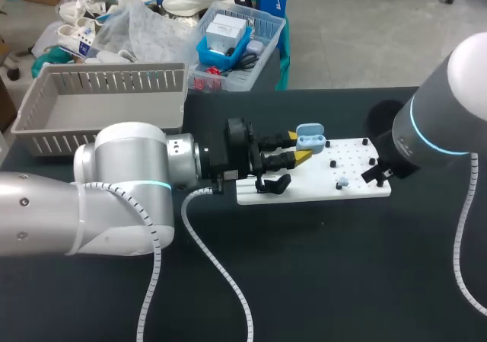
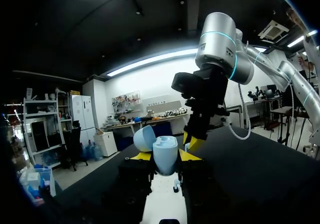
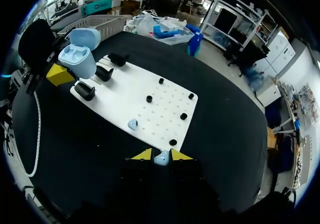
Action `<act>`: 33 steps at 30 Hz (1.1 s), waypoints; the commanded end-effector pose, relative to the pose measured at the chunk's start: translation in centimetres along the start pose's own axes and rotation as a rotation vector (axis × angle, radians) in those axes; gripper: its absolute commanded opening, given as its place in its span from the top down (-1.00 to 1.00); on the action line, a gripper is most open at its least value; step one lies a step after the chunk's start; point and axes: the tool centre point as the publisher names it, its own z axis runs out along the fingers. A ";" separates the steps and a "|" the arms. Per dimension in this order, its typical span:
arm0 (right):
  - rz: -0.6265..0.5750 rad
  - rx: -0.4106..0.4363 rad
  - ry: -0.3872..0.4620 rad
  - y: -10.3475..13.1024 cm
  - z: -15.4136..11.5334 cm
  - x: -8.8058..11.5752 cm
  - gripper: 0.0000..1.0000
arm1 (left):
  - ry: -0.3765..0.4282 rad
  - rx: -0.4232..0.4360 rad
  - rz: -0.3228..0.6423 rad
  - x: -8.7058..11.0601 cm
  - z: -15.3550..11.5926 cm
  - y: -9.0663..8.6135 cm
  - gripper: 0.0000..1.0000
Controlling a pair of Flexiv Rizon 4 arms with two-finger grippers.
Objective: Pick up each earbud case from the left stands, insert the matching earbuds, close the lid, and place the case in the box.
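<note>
My left gripper is closed partway on a pale blue, rounded plastic earbud case, one yellow tip pressing each side. It holds the case upright with the hinged lid swung open, above the eleven o'clock part of the flat white perforated board, seen from the head view. My right gripper stands at the board's three o'clock edge. Its fingers are drawn almost together and pinch a small pale blue earbud between the yellow tips. A second small pale blue earbud lies on the board at about four o'clock from its middle, apart from both grippers and among short black pegs. Three curved black stands line the board's nine o'clock end, just beside the held case and carrying nothing. The board rests on the black table. The grey slatted plastic box sits at the table's ten o'clock corner, well apart from the board, with nothing visible inside it.
</note>
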 end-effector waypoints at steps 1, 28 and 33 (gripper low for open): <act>-0.001 -0.004 0.011 -0.3 -0.7 0.0 1.00 | -0.002 -0.004 0.001 0.0 0.0 0.0 1.00; -0.001 -0.004 0.011 -0.3 -0.7 0.0 1.00 | -0.002 -0.004 0.001 0.0 0.0 0.0 1.00; 0.137 0.016 0.055 -0.8 -0.5 1.0 1.00 | -0.002 -0.004 0.001 0.0 0.0 0.0 1.00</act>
